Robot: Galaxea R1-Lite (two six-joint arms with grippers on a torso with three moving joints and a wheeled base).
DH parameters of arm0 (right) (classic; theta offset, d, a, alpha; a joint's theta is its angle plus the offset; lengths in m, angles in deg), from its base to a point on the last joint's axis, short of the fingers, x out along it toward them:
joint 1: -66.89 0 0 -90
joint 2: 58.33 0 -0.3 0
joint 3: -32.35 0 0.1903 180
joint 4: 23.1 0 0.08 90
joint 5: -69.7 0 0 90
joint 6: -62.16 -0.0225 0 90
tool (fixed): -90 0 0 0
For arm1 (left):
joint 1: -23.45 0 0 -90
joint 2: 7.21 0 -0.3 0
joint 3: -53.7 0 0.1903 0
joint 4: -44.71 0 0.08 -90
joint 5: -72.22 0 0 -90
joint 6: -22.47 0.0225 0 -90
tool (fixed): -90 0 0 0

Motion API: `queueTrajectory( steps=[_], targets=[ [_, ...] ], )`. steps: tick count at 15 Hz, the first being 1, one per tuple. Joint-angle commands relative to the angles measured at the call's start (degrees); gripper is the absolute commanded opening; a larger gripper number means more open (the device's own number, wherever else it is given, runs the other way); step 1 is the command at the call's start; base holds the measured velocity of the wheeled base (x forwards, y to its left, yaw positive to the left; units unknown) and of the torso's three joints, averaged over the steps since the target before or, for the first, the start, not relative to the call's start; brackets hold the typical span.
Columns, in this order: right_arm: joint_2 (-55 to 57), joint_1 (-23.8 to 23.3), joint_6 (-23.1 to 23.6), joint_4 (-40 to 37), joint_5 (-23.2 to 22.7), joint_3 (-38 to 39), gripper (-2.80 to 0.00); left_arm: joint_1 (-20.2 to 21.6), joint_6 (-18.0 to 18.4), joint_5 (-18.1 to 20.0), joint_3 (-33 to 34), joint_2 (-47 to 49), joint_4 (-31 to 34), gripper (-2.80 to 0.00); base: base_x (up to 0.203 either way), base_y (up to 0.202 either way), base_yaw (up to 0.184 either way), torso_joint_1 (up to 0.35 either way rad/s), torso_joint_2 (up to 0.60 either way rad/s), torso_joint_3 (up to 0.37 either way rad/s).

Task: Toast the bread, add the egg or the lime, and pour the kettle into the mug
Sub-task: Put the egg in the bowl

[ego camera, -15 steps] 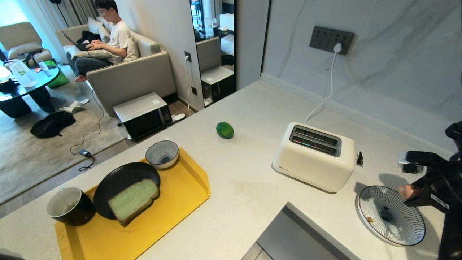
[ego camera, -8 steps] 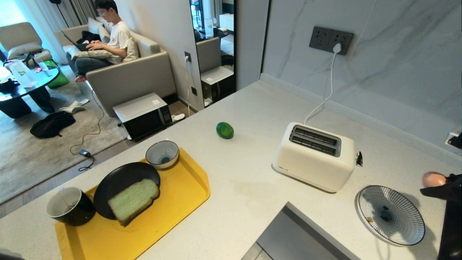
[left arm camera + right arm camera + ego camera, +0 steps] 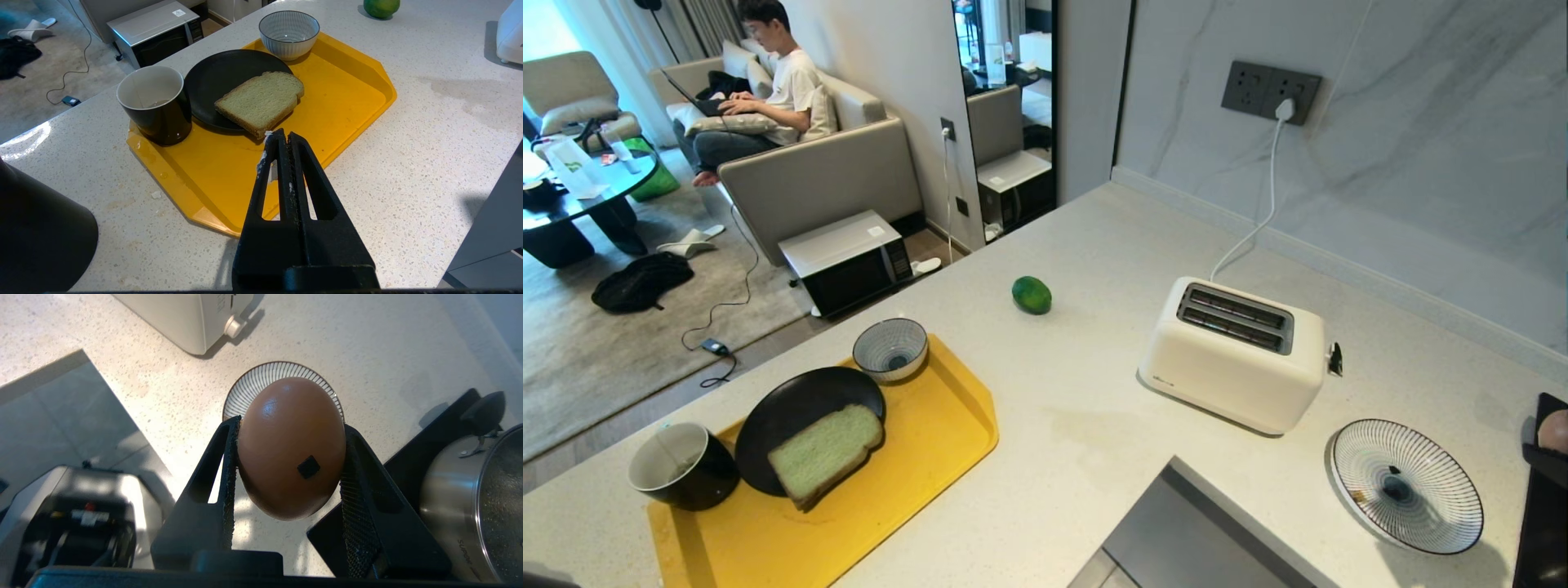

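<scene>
My right end effector [image 3: 288, 457] grips the egg [image 3: 291, 447] at the desk's right edge; I'd carry it level, without squeezing harder.

Egg [image 3: 291, 447] glossy smooth; pot [image 3: 474, 506] brushed steel; countertop [image 3: 1094, 392] speckled stone.

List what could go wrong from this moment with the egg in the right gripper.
1. The egg is pinched only between the right gripper's two fingers, high above the striped plate; a slip would likely crack it.
2. A tighter squeeze might crush the shell.
3. The steel pot and toaster sit close; a swing could hit them.
</scene>
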Motion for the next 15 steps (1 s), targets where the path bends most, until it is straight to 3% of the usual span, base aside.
queueTrajectory(
  steps=[1, 4, 6, 15],
  targets=[
    [-6.72, 0.48, -0.02, 5.55, 1.09, 6.33, -2.8, 0.0, 0.02, -0.01, -0.04, 0.05, 0.0, -2.8, 0.0, 0.0, 0.0, 0.0, 0.0, 0.0],
    [-9.34, 0.63, -0.57, 8.01, 9.83, 7.98, -2.8, 0.0, 0.02, -0.01, -0.03, 0.05, 0.0, -2.8, 0.0, 0.0, 0.0, 0.0, 0.0, 0.0],
    [-9.56, 0.69, -0.76, 8.83, 12.87, 7.59, -2.8, 0.0, 0.02, -0.01, -0.04, 0.05, 0.0, -2.8, 0.0, 0.0, 0.0, 0.0, 0.0, 0.0],
    [-9.74, 1.4, -0.68, 9.45, 12.71, 7.6, -2.8, 0.0, 0.02, -0.01, 0.05, 0.05, 0.0, -2.8, 0.001, -0.001, 0.021, 0.001, 0.0, 0.001]
  ],
)
